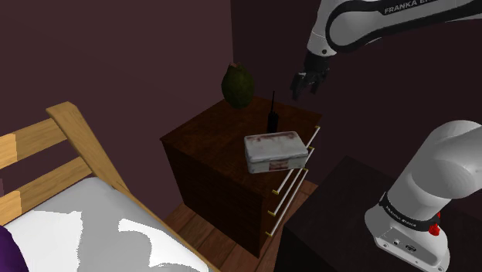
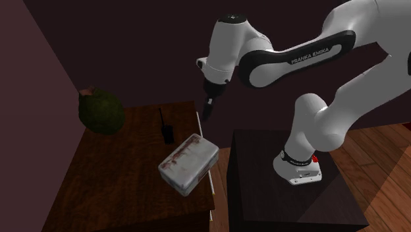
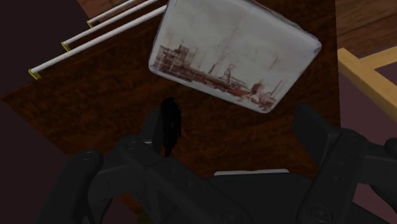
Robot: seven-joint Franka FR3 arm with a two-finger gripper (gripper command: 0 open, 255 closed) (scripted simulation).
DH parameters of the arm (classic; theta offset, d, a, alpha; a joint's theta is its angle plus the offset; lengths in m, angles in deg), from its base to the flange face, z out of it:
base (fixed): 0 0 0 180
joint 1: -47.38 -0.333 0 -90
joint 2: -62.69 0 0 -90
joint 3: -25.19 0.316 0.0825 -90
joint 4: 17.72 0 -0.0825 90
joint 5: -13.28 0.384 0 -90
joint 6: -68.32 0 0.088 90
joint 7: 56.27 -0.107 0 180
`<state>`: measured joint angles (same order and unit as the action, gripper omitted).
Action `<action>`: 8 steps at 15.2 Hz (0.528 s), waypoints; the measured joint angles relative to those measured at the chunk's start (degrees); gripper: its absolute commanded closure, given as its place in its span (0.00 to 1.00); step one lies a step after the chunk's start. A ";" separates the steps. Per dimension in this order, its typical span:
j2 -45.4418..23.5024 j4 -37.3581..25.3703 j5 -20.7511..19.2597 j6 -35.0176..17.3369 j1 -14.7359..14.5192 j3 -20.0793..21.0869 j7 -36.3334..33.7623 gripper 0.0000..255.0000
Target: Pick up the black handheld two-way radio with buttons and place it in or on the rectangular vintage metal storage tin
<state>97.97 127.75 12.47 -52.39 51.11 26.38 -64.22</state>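
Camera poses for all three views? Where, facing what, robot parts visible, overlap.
Shoulder: beside the stand, looking down at the nightstand; arm, gripper show.
Second exterior: above, nightstand at its left, stand at its right; most of the arm shows.
Wrist: on the hand, facing down at tin; fingers apart.
All share tin and radio.

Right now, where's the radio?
In the shoulder view, the black radio sits on the dark nightstand, just beyond the tin, between it and the green rounded object by the wall.
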 measured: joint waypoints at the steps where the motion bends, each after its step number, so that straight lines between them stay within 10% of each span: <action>1: -1.38 0.26 -0.41 -2.20 0.39 0.00 -0.25 0.00; 8: -14.75 1.58 -4.17 -20.55 3.55 0.56 -3.55 0.00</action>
<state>83.22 129.33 8.30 -72.94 54.66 26.94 -67.77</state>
